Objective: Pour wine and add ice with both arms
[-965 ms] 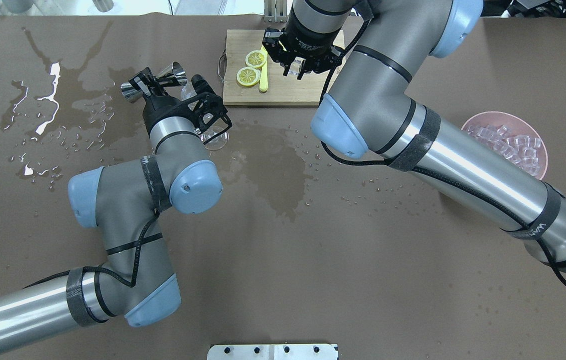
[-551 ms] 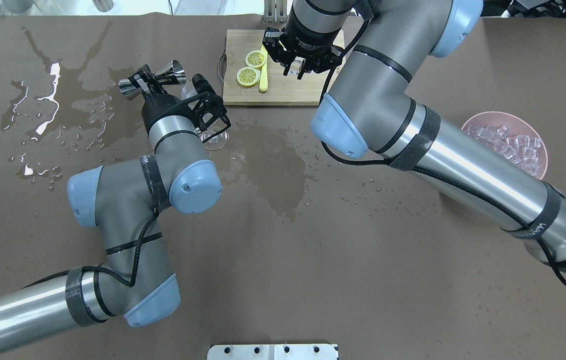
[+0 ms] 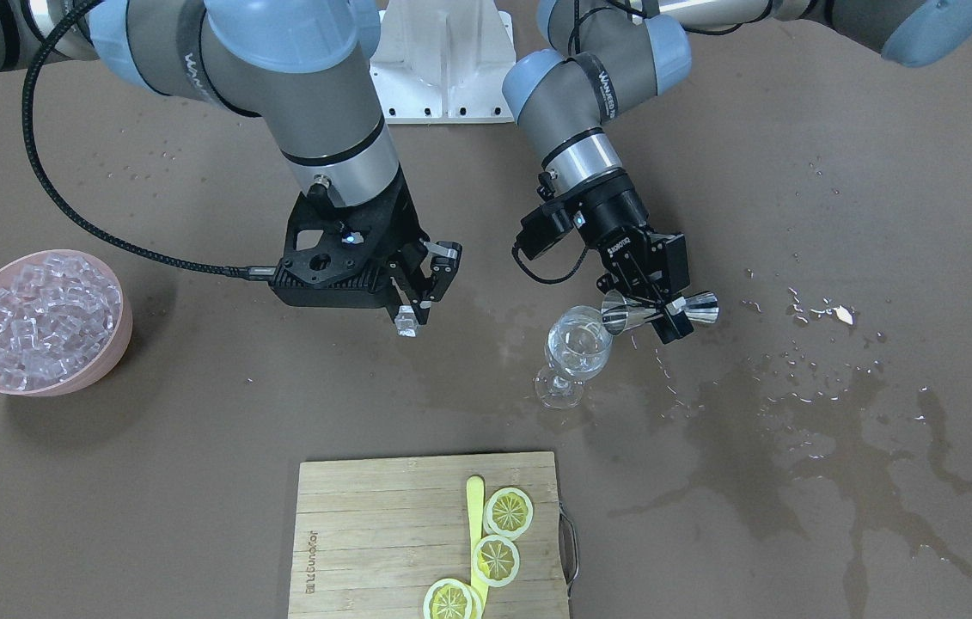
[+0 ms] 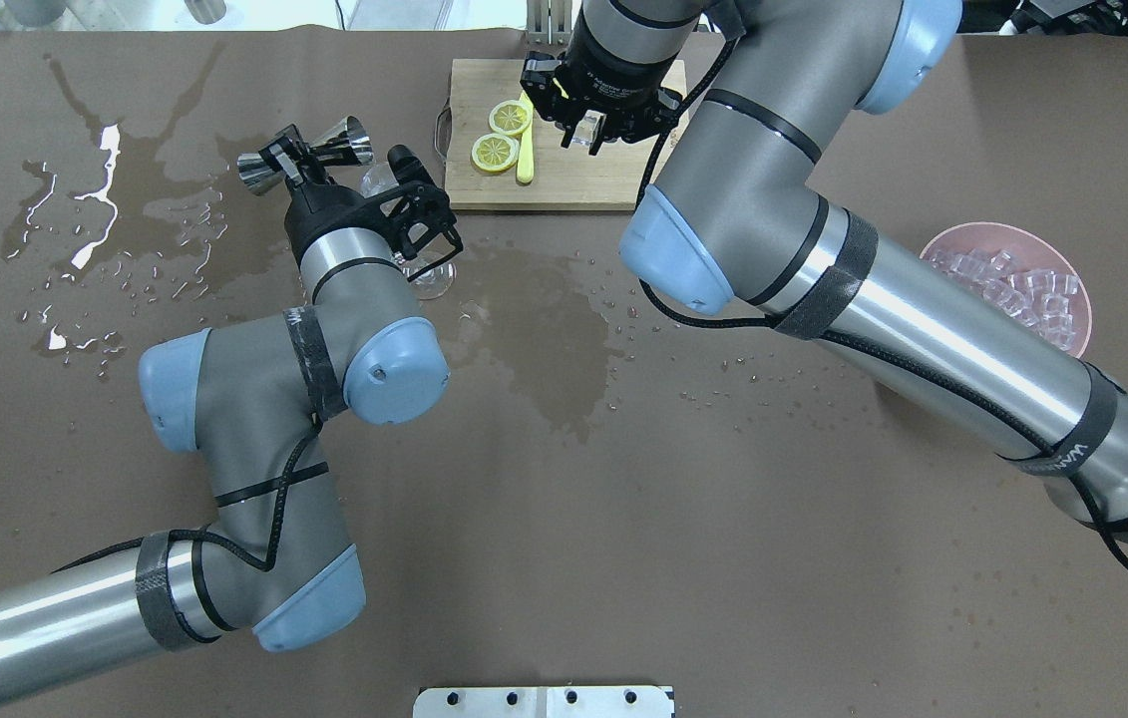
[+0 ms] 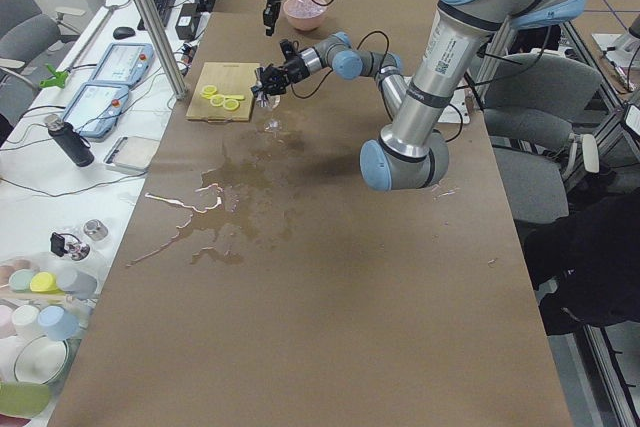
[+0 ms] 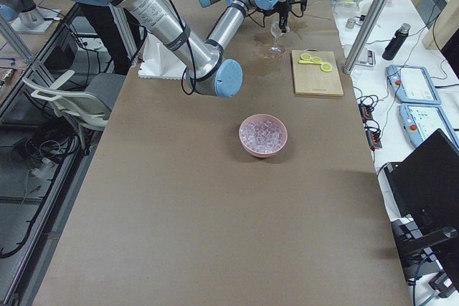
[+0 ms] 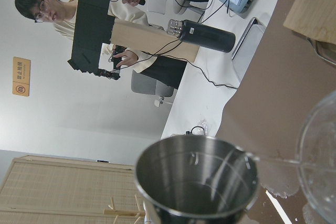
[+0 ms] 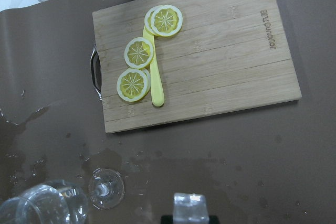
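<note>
Left gripper [image 3: 656,301] clamped on tilted jigger [image 3: 660,313] at wine glass [image 3: 576,348] rim, pouring wine [image 7: 273,158]; right gripper [image 3: 413,311] pinching ice cube [image 3: 406,323] well aside. Risk: thin stream missing rim, wetting tabletop [image 3: 193,413].

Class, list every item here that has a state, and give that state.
left gripper: shut on jigger
jigger: tipped sideways, mouth at the wine glass rim
wine glass: upright
right gripper: shut on ice cube, held in the air
bowl: full of ice
table: wet with spills
lemon slices: cut, lying on cutting board
</note>
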Motion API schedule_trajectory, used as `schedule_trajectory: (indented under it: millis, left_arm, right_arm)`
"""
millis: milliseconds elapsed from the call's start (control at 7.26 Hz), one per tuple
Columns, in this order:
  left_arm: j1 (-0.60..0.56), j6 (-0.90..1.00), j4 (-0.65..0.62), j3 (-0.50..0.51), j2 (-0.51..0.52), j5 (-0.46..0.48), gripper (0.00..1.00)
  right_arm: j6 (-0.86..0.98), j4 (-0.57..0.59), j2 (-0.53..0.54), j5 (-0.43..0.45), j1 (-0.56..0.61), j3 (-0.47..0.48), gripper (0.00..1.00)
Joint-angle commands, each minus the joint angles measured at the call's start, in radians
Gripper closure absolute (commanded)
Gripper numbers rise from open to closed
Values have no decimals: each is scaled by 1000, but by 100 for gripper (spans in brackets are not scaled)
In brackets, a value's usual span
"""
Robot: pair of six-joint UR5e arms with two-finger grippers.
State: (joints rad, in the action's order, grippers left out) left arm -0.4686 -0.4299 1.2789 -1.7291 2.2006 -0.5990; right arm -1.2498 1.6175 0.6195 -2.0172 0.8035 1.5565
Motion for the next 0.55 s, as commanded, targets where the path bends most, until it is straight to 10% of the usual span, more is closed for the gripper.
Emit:
schedule_trajectory:
  millis: [0, 413]
  left_arm:
    - [1, -12, 6, 0, 2, -2, 92]
    - [-4, -24, 144, -18, -27, -8, 92]
  right_arm:
    - [0, -4, 0, 0, 0, -1, 100]
    - [0, -5, 0, 0, 0, -1, 100]
